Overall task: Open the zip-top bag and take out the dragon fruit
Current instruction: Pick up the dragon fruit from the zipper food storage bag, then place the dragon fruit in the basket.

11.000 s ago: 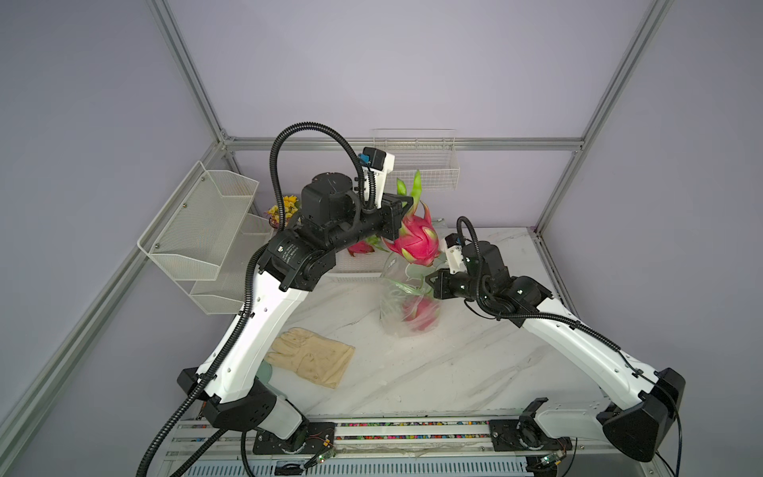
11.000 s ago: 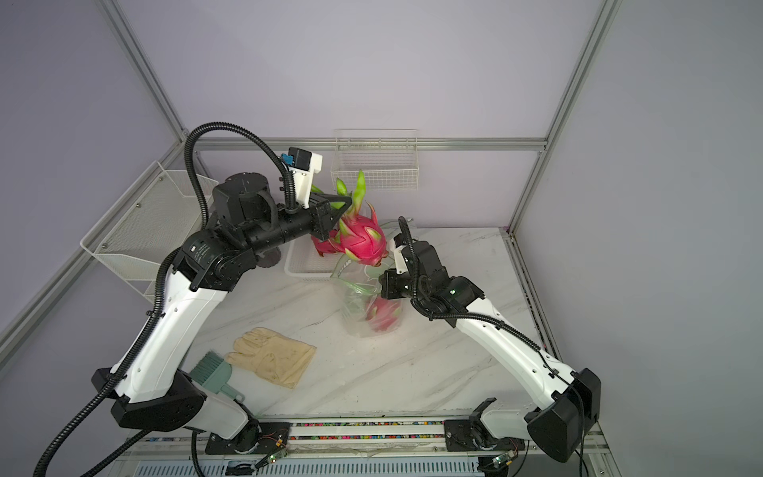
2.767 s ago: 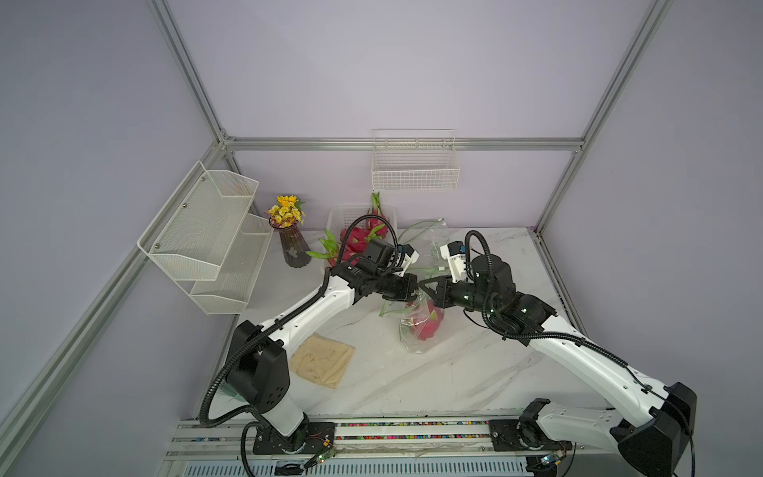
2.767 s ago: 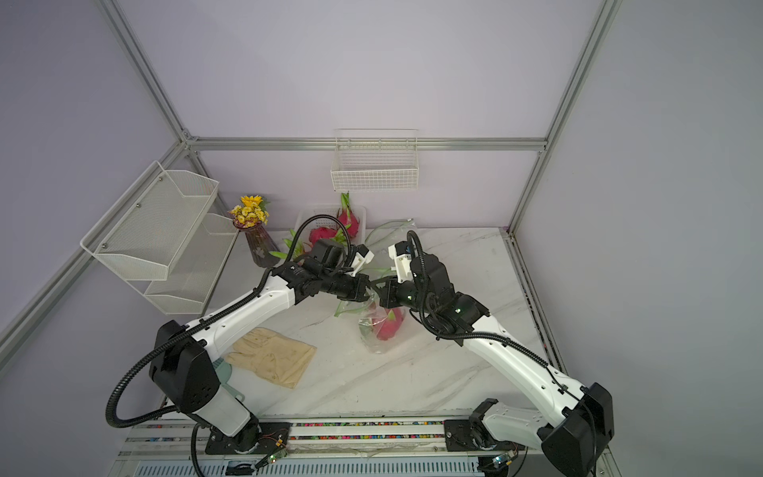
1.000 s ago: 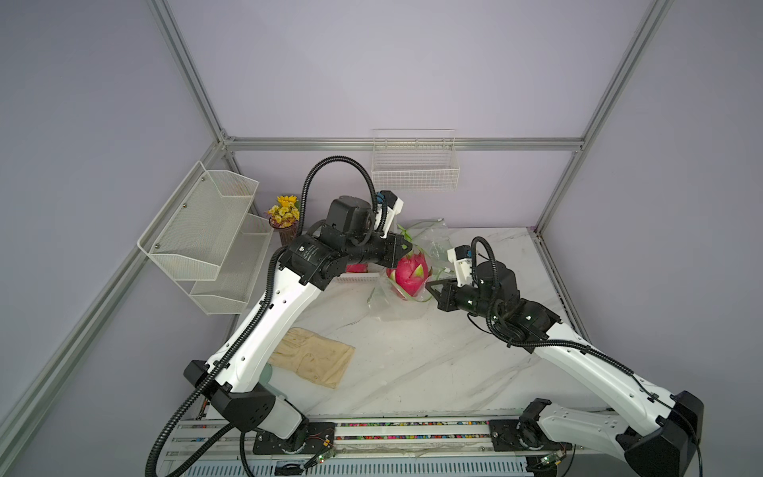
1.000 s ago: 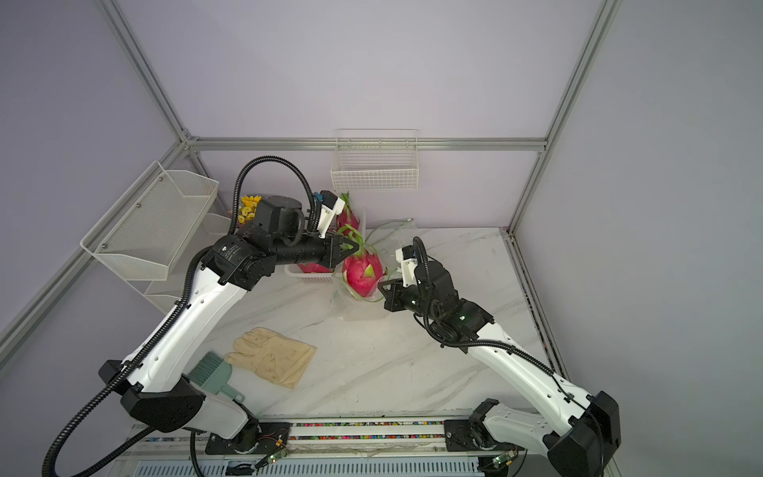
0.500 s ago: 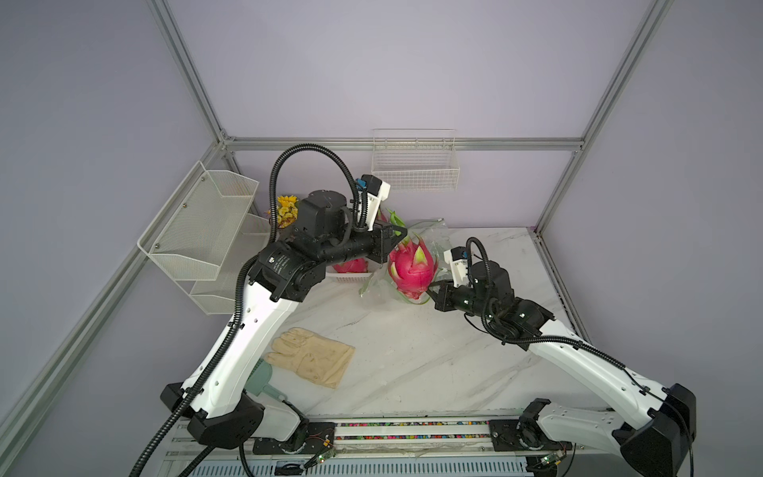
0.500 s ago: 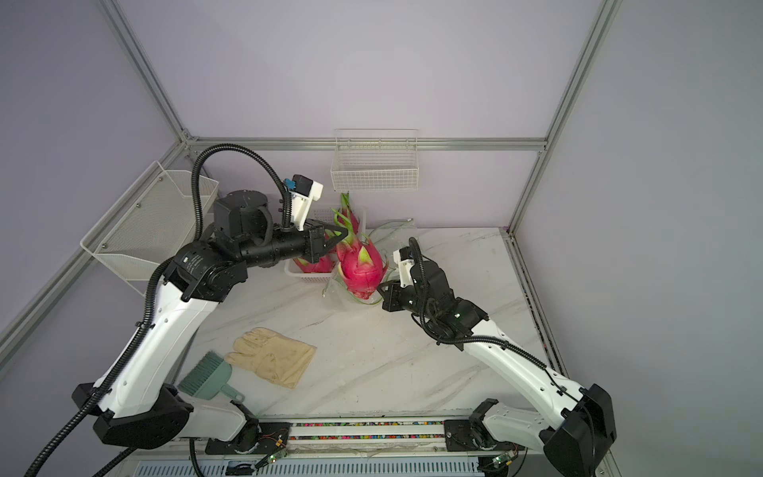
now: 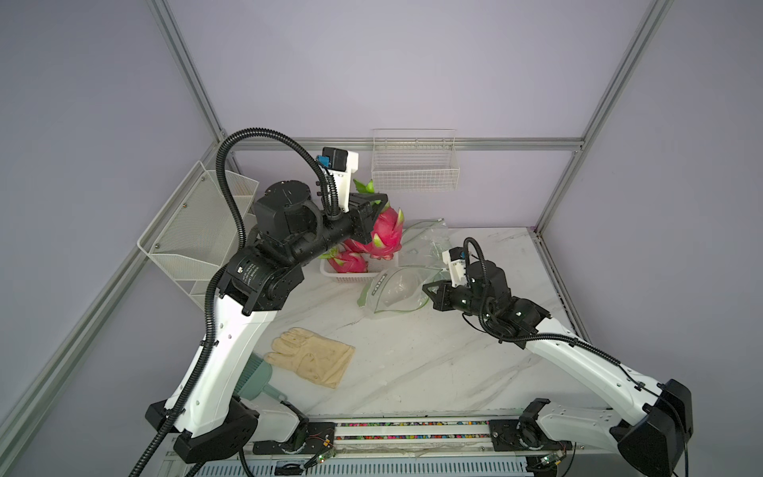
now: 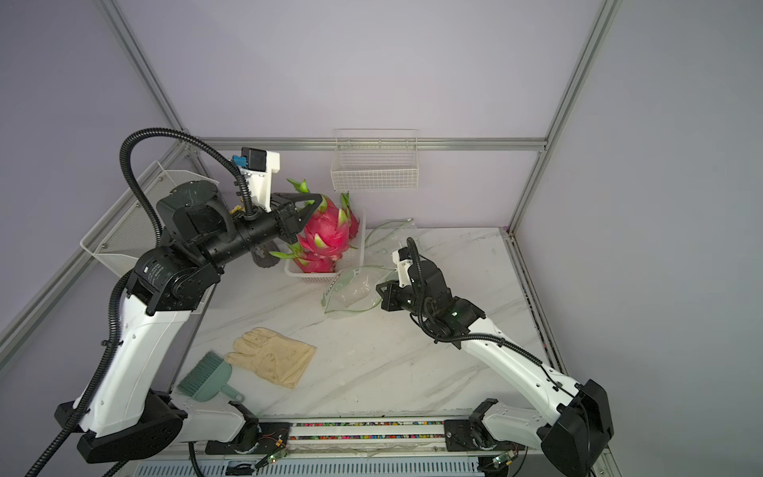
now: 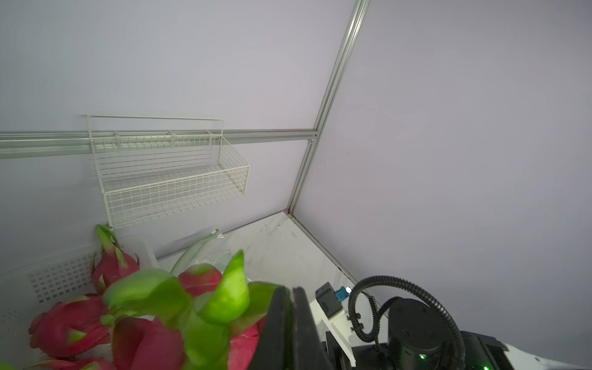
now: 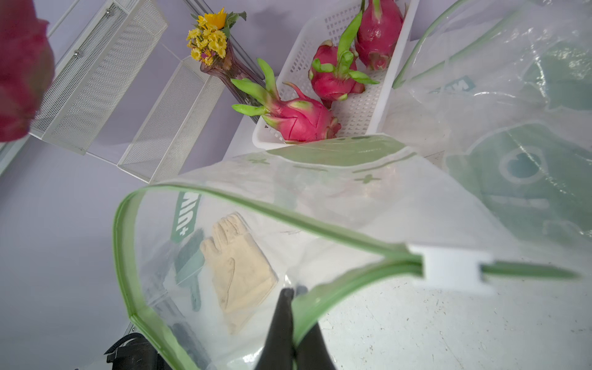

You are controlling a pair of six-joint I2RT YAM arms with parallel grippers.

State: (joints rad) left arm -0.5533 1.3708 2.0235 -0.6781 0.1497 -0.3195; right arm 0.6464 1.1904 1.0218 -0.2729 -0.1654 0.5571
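My left gripper point(image 9: 382, 206) point(image 10: 316, 202) point(image 11: 290, 291) is shut on a green scale of a magenta dragon fruit point(image 9: 386, 233) point(image 10: 324, 231) point(image 11: 150, 346), which hangs above the white basket point(image 9: 342, 276) at the back. Three more dragon fruits lie in that basket point(image 12: 301, 118) point(image 12: 333, 73) point(image 12: 378, 28). The clear zip-top bag point(image 9: 392, 289) point(image 10: 351, 291) hangs from my right gripper with its green-rimmed mouth point(image 12: 320, 224) gaping and nothing inside. My right gripper point(image 9: 427, 287) point(image 10: 379, 289) point(image 12: 293, 291) is shut on the bag's rim near the white slider point(image 12: 448, 269).
A second clear bag point(image 9: 425, 239) lies behind the first. A beige glove point(image 9: 313, 359) and a green hand brush point(image 10: 206, 378) lie at the front left. A mesh shelf point(image 9: 198, 231) lines the left wall. A wire basket point(image 9: 415, 171) hangs on the back wall. A flower vase point(image 12: 213, 35) stands beside the white basket.
My left arm has lifted the dragon fruit clear of the bag and carried it back and left over the basket. The bag is still held up by my right gripper.
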